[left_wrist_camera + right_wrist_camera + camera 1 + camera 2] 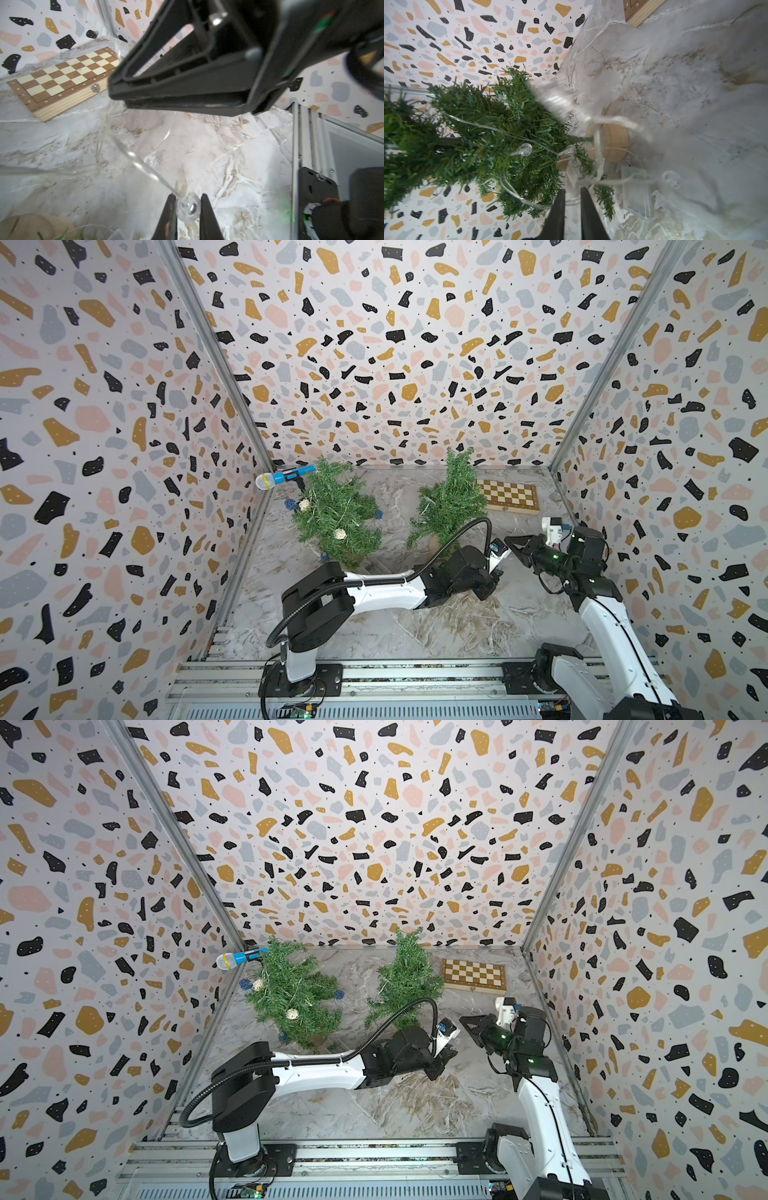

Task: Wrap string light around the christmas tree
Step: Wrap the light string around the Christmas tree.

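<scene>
Only the chessboard point(62, 70) bears lettering: in the left wrist view small letters run along its long border, with g, f, e, d and c legible. The marks along its short side are too blurred to read.

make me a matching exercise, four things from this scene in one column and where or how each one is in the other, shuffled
Things:
1. chessboard
2. microphone
3. left gripper
4. wicker ball

Place or state:
a. shut on a clear string light bulb
b. hanging in the tree nearer the left wall
c. flat on the table, back right corner
d. blue-handled, at the back left corner

Pairs: 1-c, 2-d, 3-a, 4-b
</scene>
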